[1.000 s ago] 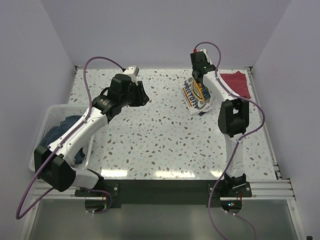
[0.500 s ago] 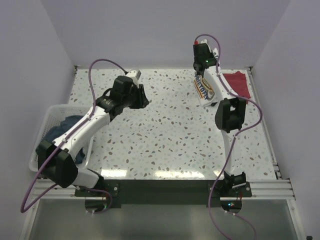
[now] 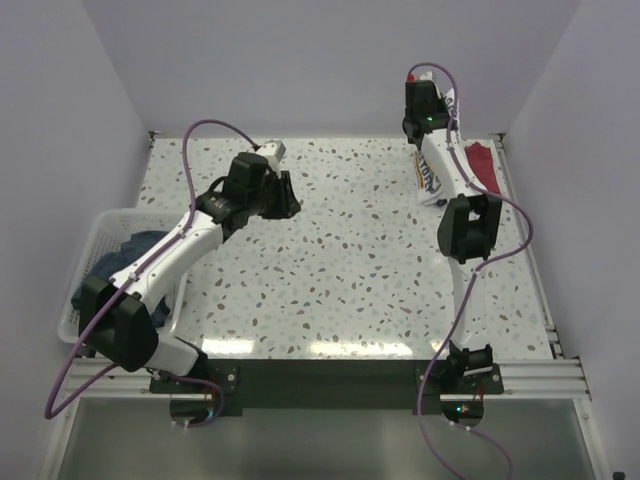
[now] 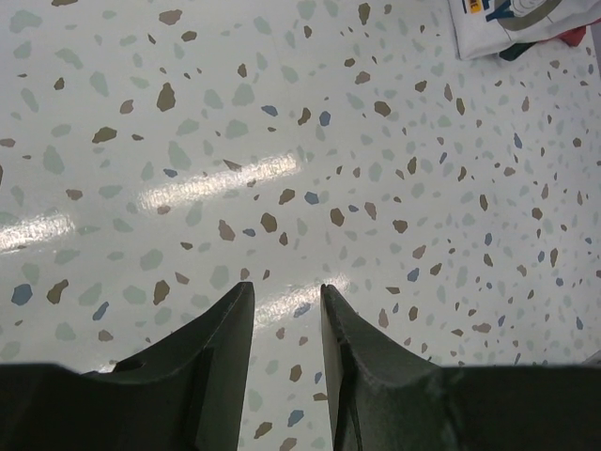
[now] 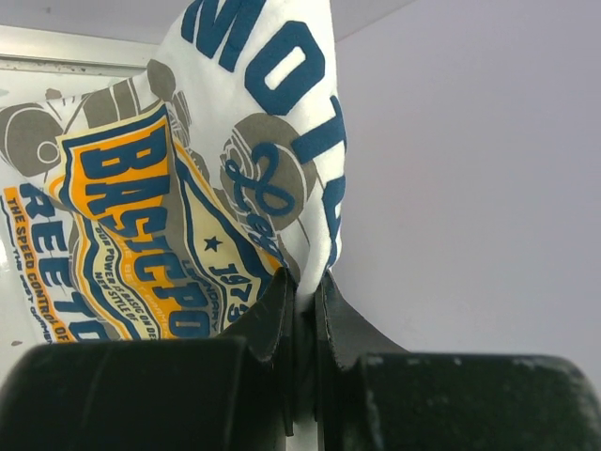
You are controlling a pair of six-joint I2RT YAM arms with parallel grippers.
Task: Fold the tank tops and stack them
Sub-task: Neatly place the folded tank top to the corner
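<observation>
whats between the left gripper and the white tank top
Only bare speckled table lies between the left gripper and the white tank top, as the top external view shows.

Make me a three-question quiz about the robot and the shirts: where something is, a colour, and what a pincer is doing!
1. Where is the dark red tank top? A. far right corner of the table B. middle of the table C. in the air
2. What colour are the big letters on the white tank top? A. green B. blue C. pink
3. The right pincer is: A. wide open B. flat on the table C. shut on the white tank top
Answers: 1 A, it lies by the far right edge; 2 B, the wrist view shows blue letters; 3 C, its fingers pinch the cloth.
</observation>
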